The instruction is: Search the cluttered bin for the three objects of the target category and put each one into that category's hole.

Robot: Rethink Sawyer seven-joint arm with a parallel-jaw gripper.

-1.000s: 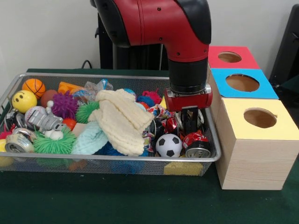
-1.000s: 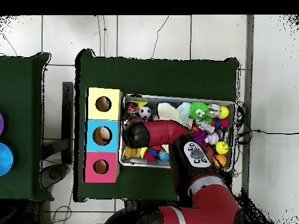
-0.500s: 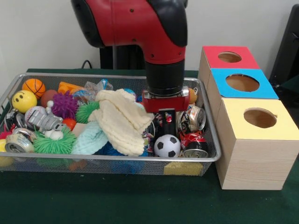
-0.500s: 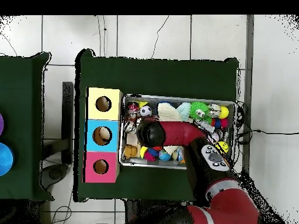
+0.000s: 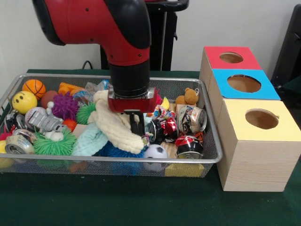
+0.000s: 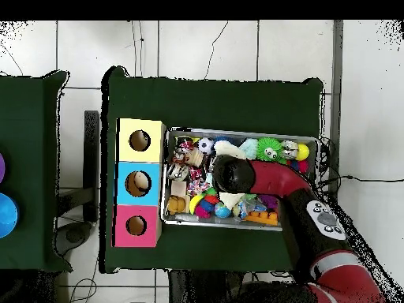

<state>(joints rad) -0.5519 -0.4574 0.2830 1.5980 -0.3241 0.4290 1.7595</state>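
The wire mesh bin [image 5: 117, 159] lies full of toys and also shows in the overhead view [image 6: 237, 224]. My gripper [image 5: 137, 128] hangs over the bin's middle, low among the clutter, pressed against a cream knitted cloth [image 5: 115, 126]. A patched multicoloured fabric bundle [image 5: 159, 112] lies just right of the gripper in the front view, partly buried. The other bundles are not clear to see. The yellow-faced box's hole [image 5: 261, 119] is to the right of the bin in the front view; it also shows in the overhead view [image 6: 140, 140]. In the overhead view the arm [image 6: 237, 170] hides the gripper.
A blue-faced box [image 5: 243, 84] and a red-faced box [image 5: 231, 57] stand behind the yellow one. A brown teddy bear [image 5: 187, 97], crushed cans [image 5: 189, 147], a soccer ball [image 5: 155, 151], spiky balls [image 5: 65, 105] and a smiley ball [image 5: 24, 101] fill the bin.
The arm has swept from the bin's right end to its middle in the front view. The soccer ball and the cans have shifted, and the teddy bear has come into sight.
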